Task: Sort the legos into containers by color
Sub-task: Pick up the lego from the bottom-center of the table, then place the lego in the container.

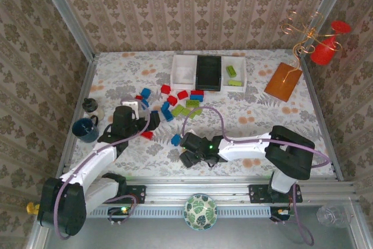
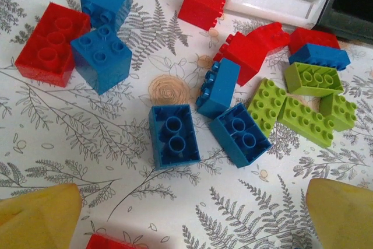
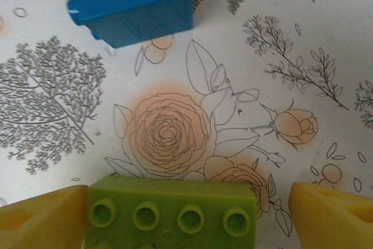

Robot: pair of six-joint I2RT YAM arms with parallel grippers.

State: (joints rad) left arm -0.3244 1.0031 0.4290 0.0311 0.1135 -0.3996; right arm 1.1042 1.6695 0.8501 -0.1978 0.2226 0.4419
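Right gripper [image 3: 186, 211] above floral tablecloth [image 3: 326, 39]; damask wallpaper walls [image 1: 192, 10] surround.

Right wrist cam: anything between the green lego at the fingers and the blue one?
The stretch is bare: in the right wrist view, just floral tablecloth lies between the lime green lego and the blue lego.

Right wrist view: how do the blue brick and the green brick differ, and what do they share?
Faces: blue brick shows smooth sides, green brick a stud row. Place: blue brick lies clear of the yellow fingers; green brick sits between them. Both are toy bricks.
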